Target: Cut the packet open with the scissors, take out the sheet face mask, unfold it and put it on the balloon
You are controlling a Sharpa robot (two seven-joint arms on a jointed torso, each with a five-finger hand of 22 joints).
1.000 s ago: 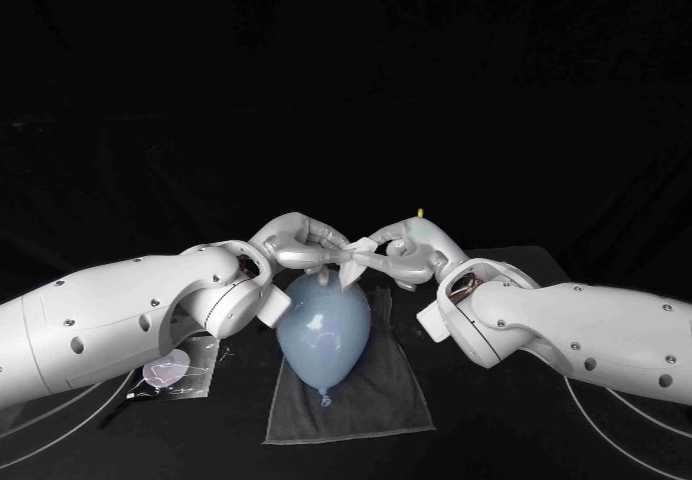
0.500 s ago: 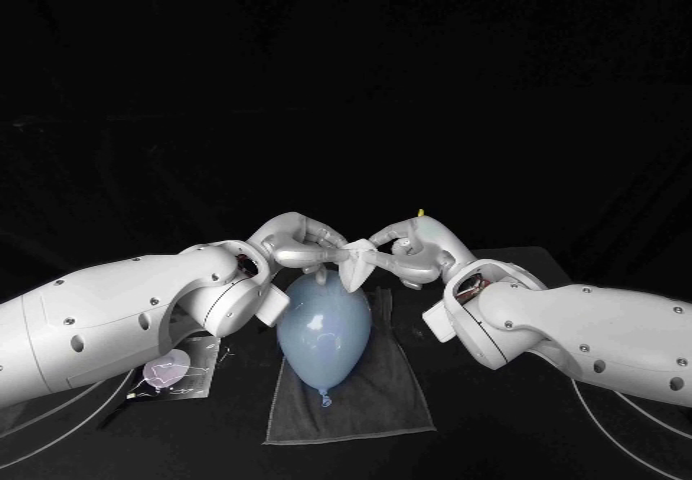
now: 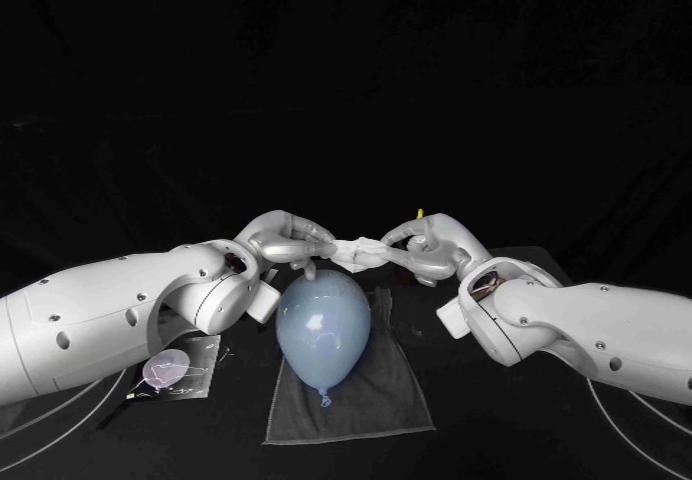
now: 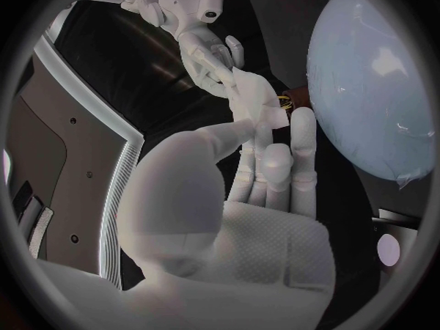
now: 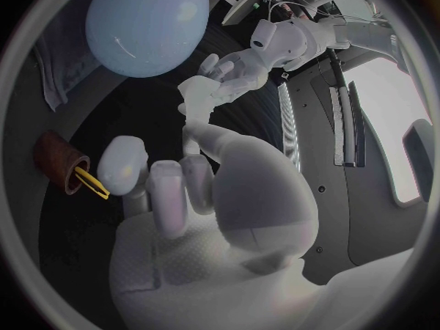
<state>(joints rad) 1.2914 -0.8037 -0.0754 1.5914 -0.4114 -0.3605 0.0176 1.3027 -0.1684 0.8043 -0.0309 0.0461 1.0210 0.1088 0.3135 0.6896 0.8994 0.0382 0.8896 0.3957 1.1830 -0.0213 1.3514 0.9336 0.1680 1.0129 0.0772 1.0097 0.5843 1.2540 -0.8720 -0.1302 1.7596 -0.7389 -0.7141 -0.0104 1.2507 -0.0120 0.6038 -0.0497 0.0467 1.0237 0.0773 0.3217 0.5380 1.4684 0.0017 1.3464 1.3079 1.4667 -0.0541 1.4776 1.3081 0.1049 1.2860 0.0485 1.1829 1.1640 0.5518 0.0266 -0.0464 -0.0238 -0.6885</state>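
Half spread the sheet face mask (image 3: pixel 356 251) above the far end of the balloon (image 3: pixel 323 325) by drawing apart the left hand (image 3: pixel 286 240) and right hand (image 3: pixel 420 250) pinching its ends; unfolding judged under way.

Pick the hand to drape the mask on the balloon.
Left, probably: both pinch the mask, but the left hand sits over the far end of the balloon; the right hand is beside it.
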